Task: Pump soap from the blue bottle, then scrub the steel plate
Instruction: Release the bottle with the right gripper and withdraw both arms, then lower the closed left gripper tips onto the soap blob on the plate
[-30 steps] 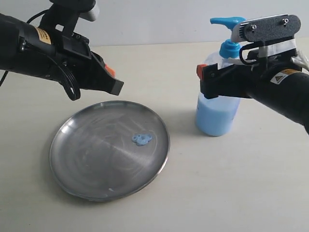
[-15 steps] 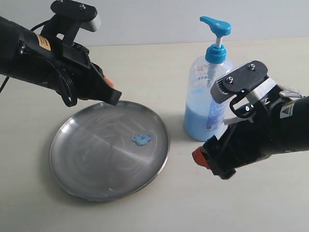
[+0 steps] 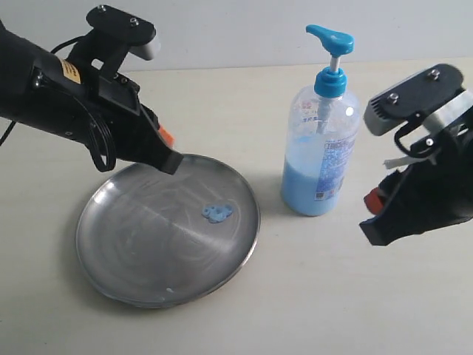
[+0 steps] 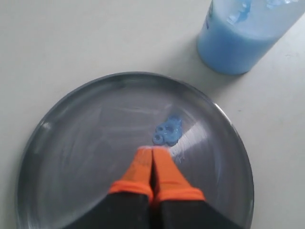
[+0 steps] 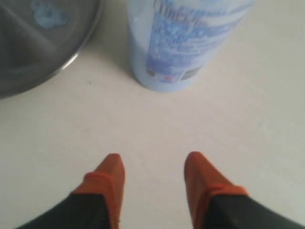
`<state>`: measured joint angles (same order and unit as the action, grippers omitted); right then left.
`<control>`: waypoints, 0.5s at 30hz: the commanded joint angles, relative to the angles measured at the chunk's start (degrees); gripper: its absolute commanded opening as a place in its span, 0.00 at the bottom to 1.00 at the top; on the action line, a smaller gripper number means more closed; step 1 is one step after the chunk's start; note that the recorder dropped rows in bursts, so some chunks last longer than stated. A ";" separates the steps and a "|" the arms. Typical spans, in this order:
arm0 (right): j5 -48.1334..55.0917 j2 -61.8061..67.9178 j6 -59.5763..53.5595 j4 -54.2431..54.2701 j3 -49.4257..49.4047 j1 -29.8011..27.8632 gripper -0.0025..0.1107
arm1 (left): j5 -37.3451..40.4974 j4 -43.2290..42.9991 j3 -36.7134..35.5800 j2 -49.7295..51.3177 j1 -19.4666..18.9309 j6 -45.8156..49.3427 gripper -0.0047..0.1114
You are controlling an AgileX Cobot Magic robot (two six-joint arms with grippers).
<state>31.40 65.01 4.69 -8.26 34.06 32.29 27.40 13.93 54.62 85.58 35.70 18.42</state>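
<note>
We see a plain cream tabletop (image 3: 244, 310) running back to a pale grey wall (image 3: 236, 29); the blue bottle (image 3: 319, 155) stands upright on it right of centre in the exterior view, its long axis vertical, its bright blue pump head (image 3: 330, 37) raised with the spout pointing toward the plate's side; light blue liquid fills roughly its lower half. The steel plate (image 3: 118, 222) lies flat on the tabletop just beside the bottle, apart from it, with a small blob of soap (image 3: 216, 213) on its inner face toward the bottle. The left tool (image 3: 171, 159) reaches over the plate's far rim; from the left wrist we see its orange fingertips (image 4: 145, 164) pressed together with nothing between them, pointing at the soap blob and stopping well short of it; they hover well above the metal. The right tool (image 3: 373, 214) hangs over bare tabletop on the bottle's other side, near it but apart; from the right wrist its orange fingertips (image 5: 110, 174) are partly open and empty, facing the bottle's base; nothing lies between either tool and the plate or bottle.
</note>
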 commanded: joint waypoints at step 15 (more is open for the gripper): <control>3.46 -26.16 0.91 -0.97 0.54 0.04 0.02 | -3.15 11.07 0.00 14.16 0.33 0.21 0.04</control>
<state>34.81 42.47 5.36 -8.74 34.19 32.29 26.06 22.55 54.62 98.23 35.70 18.42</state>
